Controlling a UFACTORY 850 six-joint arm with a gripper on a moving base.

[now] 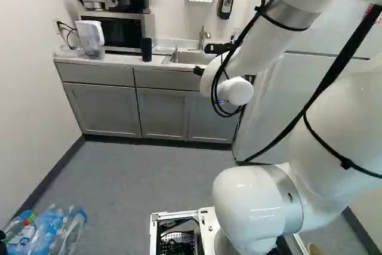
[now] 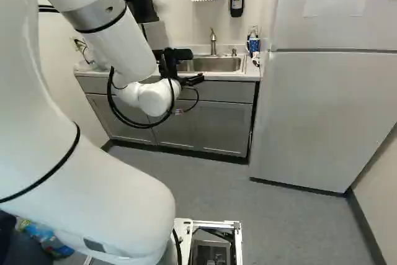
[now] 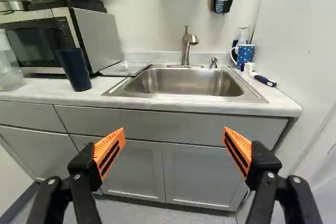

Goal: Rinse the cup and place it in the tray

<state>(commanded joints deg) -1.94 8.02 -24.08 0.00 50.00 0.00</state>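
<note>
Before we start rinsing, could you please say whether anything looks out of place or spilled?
The jumbled heap of clear plastic bottles, low by the white wall at the left base view's lower left, looks untidy. The tall dark blue cup stands upright, and no spill shows.

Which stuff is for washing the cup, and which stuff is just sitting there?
For the job: dark blue cup (probably), sink, faucet, tray, open tool.

Just there: patterned mug (probably), microwave, fridge, plastic bottles.
</note>
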